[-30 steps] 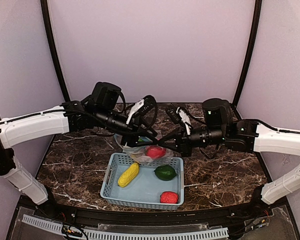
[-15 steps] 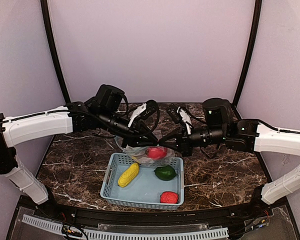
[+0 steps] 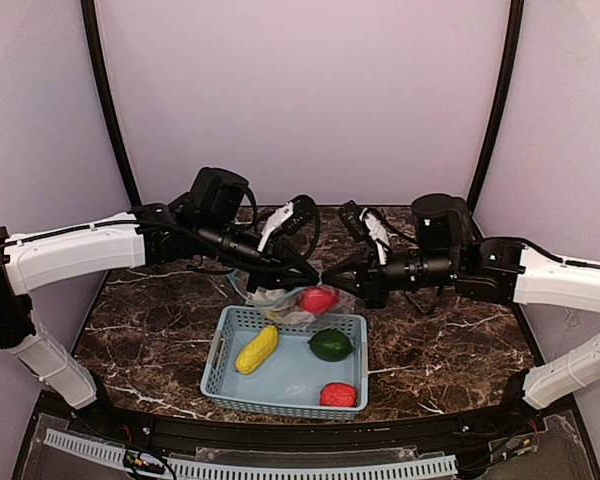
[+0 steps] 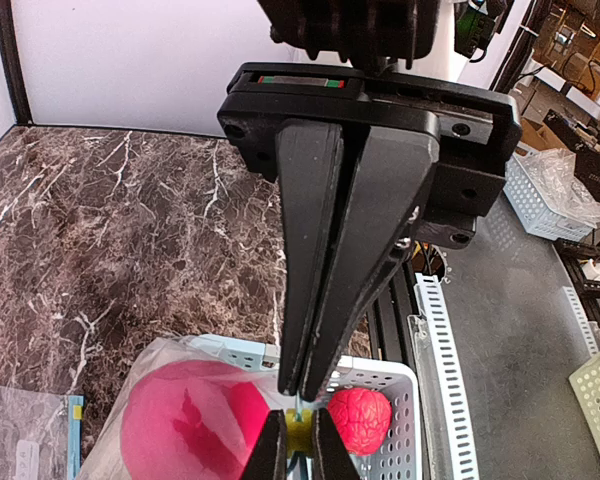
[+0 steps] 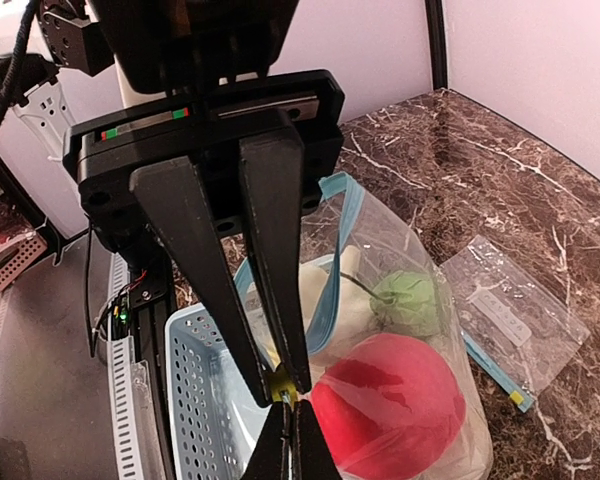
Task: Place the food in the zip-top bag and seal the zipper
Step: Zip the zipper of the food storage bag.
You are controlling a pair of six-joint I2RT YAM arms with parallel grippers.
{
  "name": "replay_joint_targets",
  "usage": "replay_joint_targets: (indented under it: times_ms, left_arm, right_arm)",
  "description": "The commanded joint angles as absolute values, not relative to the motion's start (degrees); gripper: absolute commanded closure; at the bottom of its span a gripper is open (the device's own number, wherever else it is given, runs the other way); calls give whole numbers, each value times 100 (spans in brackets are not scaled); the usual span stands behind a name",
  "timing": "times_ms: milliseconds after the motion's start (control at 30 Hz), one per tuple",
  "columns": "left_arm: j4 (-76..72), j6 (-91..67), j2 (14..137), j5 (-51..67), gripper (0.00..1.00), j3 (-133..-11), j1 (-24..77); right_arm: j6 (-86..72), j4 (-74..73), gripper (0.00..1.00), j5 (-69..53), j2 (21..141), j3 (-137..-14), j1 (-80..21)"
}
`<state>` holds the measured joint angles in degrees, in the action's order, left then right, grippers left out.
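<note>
Bright, even light; soft shadows; all views sharp.

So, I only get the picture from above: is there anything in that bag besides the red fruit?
Observer: Yes. The right wrist camera looks into the bag. Behind the red apple sit a white piece and a pale green piece.
Operator: And is it zipped up yet?
Observer: No. Its blue zipper strip gapes open and runs right beside the shut fingers of the right gripper.
Operator: Is that the only bag?
Observer: No. A spare bag lies flat on the table beside it, see-through, and I can see nothing in it.
</note>
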<state>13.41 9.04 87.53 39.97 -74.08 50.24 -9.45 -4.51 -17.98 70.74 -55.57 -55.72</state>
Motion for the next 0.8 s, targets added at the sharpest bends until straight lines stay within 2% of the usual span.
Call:
replay_joint_targets:
  times_ms: [0,767]
  left_arm:
    - [1611,1005,8513,3834,99,-7394,5008]
    - [1911,1312,8480,3374,99,-7493,5001]
  right_arm:
    - [-844,-310,100,-1219,6710,-5593,-5510]
    - [-588,-768,100,-244,6462,-5847,-5355]
